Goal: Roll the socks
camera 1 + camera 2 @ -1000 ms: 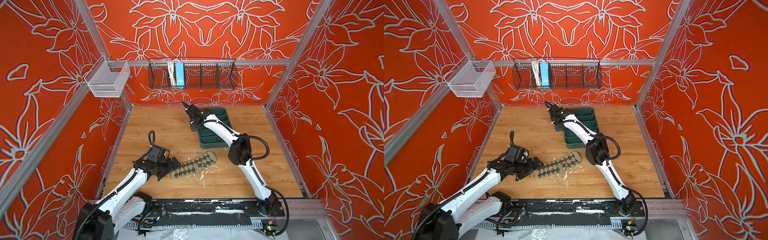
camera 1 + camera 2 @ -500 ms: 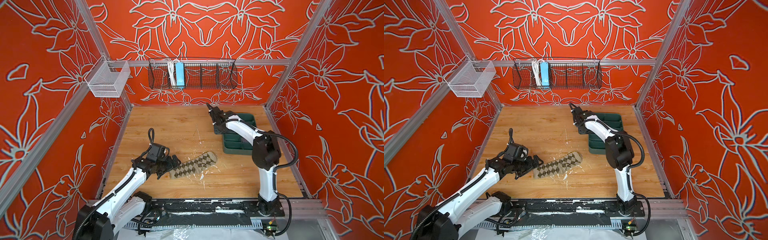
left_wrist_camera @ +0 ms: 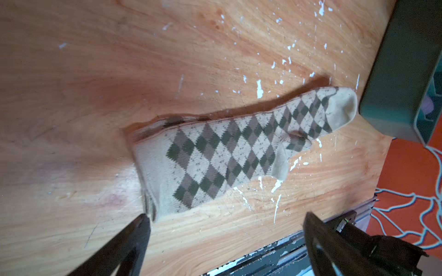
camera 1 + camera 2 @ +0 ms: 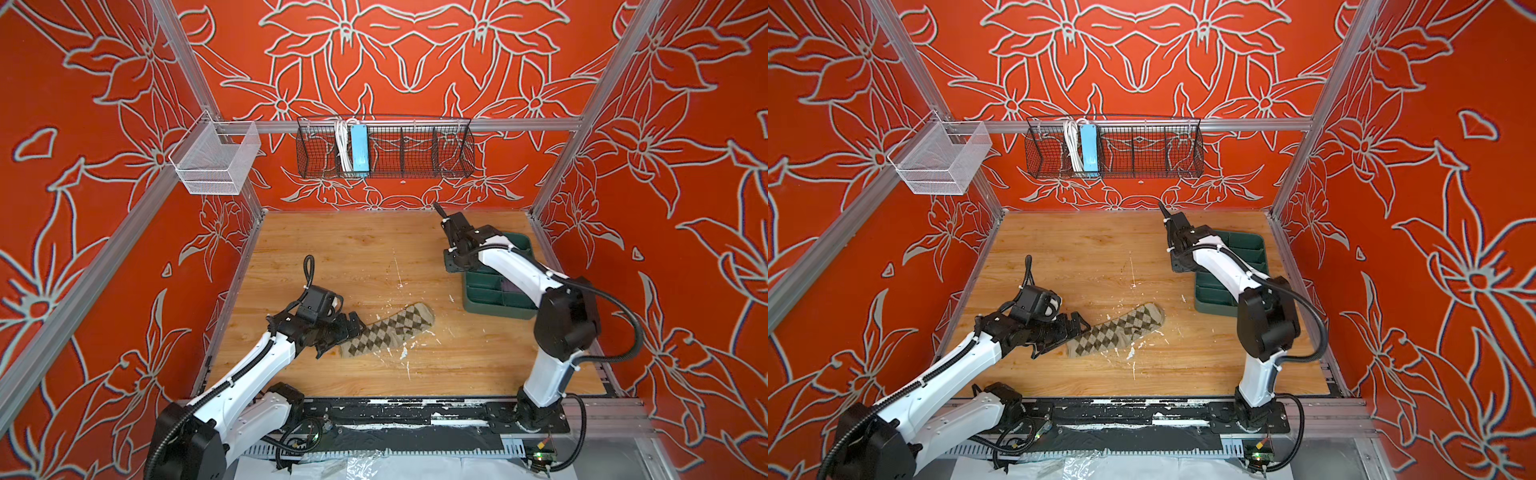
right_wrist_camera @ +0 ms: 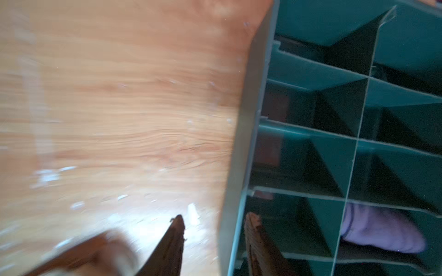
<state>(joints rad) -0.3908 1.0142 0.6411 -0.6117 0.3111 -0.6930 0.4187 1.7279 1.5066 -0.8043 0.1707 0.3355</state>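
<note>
The socks lie in two places, well apart. At the left, the left claw [image 4: 343, 336] hangs low over the wooden table [image 4: 353, 257], its jaws spread wide and holding nothing. In the left wrist view one fingertip [image 3: 143, 218] sits just beside the cuff corner; whether it touches cannot be told.

Next comes the pair of long beige socks with dark argyle diamonds [image 4: 390, 332], one on the other, flat on the table. In both top views its long axis runs on a slant. The cuff is at the near left by the claw, and the plain toe is at the far right, pointing toward the one dark green divided plastic tray [image 4: 498, 305]. The left wrist view alone shows a small crease near the heel of the upper sock [image 3: 227, 155].

At the right, the right wrist view looks into the tray [image 5: 246, 119]. The short purple sock [image 5: 382, 231] lies bunched in one compartment, in the column away from that wall. The top views barely show it. The right claw [image 5: 215, 217] is partly open and empty, one finger over the table and the other inside the tray, with the wall between them. Motion blur softens this view.
</note>
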